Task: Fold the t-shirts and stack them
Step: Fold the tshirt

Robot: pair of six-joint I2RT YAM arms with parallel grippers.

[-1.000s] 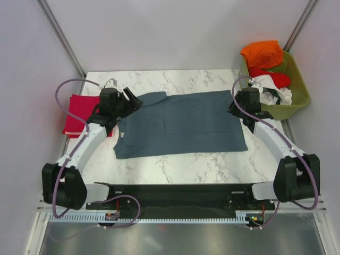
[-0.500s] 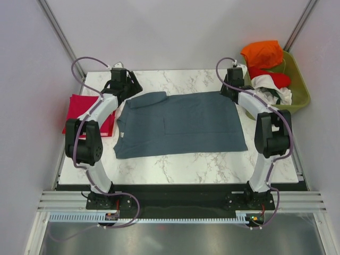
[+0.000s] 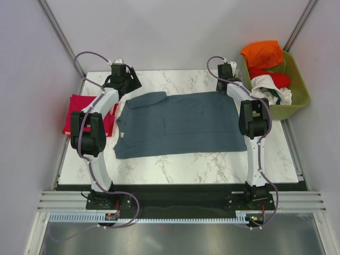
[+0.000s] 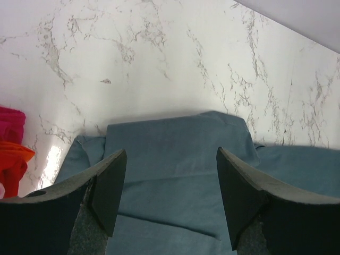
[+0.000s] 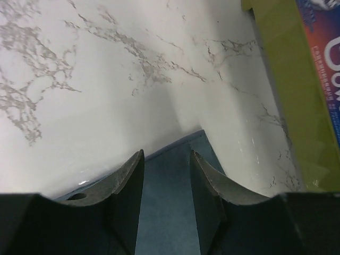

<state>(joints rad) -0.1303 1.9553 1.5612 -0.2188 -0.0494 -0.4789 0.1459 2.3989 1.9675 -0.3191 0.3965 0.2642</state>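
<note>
Blue-grey shirt (image 3: 180, 125) lies spread flat on the marble table (image 3: 175, 159), sideways, with the collar end toward the left arm and the hem end toward the right arm. A sleeve is folded in at its far left corner. It looks unfolded, so the fold is judged not yet started.

Left claw (image 4: 170, 175) sits over the shirt's far left corner with its jaws wide apart and nothing between them. Right claw (image 5: 166, 159) sits over the shirt's far right corner with a narrower gap, and it looks empty too. The left fingertips are well above the cloth; can't tell whether the right fingertips touch it.

The red folded shirt (image 3: 79, 114) lies just left of the blue-grey shirt, apart from it. The green basket (image 3: 297, 101) stands to the right of the shirt, holding an orange shirt (image 3: 261, 53), a white shirt (image 3: 271, 87) and another red shirt (image 3: 273, 77).

Risks from here:
- The left claw pinches only the tucked sleeve rather than the body layer, so the corner lifts alone and the fold comes out skewed.
- The right claw has only a thin point of cloth under it and could close on bare marble beyond the shirt's edge and miss.
- One side grips and the other doesn't, so the shirt twists or bunches when pulled.
- The right arm is close to the basket on the shirt's right, so a wide swing may bump it.
- Dragging toward the left could push the shirt onto the red folded shirt and mess up the stack.
</note>
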